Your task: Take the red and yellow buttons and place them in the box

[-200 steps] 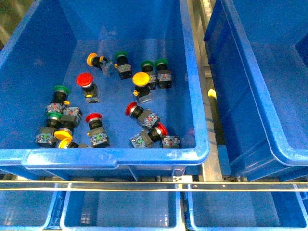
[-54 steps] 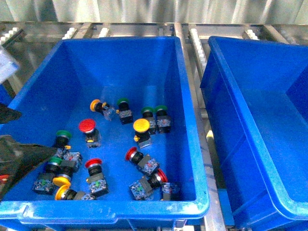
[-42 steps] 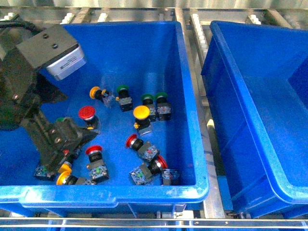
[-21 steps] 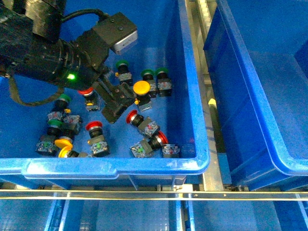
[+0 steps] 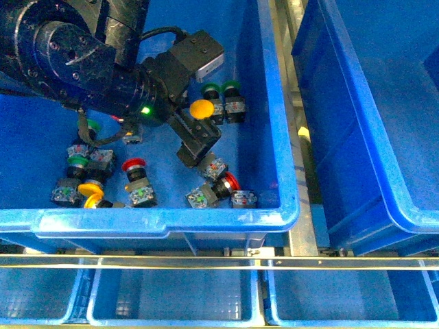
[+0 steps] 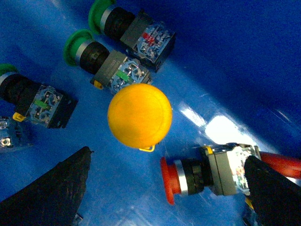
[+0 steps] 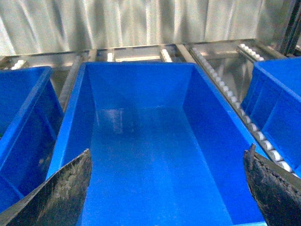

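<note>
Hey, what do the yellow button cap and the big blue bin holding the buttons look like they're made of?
The yellow button cap looks like smooth, fairly matte plastic: even colour, soft shading, no sharp glints. The blue bin looks like glossy moulded plastic: bright reflections on its floor and a thick rounded rim. Both are judged by look only.

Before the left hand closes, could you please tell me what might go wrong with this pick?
1. The open left hand spans both the yellow button and the red button lying beside it, so closing could pinch both or knock one aside.
2. The green buttons lie close to the yellow one and might get dragged along.
3. The yellow cap faces the hand, so the fingers may slip off its round rim.
</note>
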{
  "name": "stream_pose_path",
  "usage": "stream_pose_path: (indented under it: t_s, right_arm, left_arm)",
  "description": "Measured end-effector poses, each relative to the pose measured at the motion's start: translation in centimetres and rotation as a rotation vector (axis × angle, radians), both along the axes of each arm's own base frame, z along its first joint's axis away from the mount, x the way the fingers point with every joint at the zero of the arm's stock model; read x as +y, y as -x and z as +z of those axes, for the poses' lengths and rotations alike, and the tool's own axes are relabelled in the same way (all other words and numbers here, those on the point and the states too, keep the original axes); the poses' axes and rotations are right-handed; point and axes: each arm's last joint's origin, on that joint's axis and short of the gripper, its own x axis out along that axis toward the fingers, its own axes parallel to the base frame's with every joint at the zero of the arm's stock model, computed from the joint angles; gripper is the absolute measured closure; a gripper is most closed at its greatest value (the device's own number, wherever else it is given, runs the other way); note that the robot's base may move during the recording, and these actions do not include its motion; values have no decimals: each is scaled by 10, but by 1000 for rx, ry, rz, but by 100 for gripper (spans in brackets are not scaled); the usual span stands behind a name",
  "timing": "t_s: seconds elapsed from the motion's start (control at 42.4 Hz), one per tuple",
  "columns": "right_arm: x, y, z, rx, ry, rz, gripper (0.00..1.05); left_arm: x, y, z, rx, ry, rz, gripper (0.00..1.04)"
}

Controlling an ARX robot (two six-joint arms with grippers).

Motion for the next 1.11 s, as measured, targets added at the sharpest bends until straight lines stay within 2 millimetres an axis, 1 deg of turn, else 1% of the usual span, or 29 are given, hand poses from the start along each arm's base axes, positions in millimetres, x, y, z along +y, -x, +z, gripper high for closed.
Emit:
stream_pose_path:
  t_s: [0.259, 0.448, 0.754, 1.037, 1.108]
  right_arm:
    - [0, 0, 0, 0, 0, 0, 7]
    - [0, 0, 0, 0, 0, 0, 7]
    - [0, 0, 0, 0, 0, 0, 7]
    - [0, 0, 0, 0, 0, 0, 7]
    - [0, 0, 0, 0, 0, 0, 7]
  left_arm:
    - [-7, -19, -5, -23, 2, 2, 8]
    - [-11, -28, -7, -27, 6, -1, 8]
    - [-20, -34, -12, -26, 20, -19, 8]
    - [-22, -34, -14, -17, 26, -25, 8]
    - [-22, -34, -14, -15, 29, -30, 13]
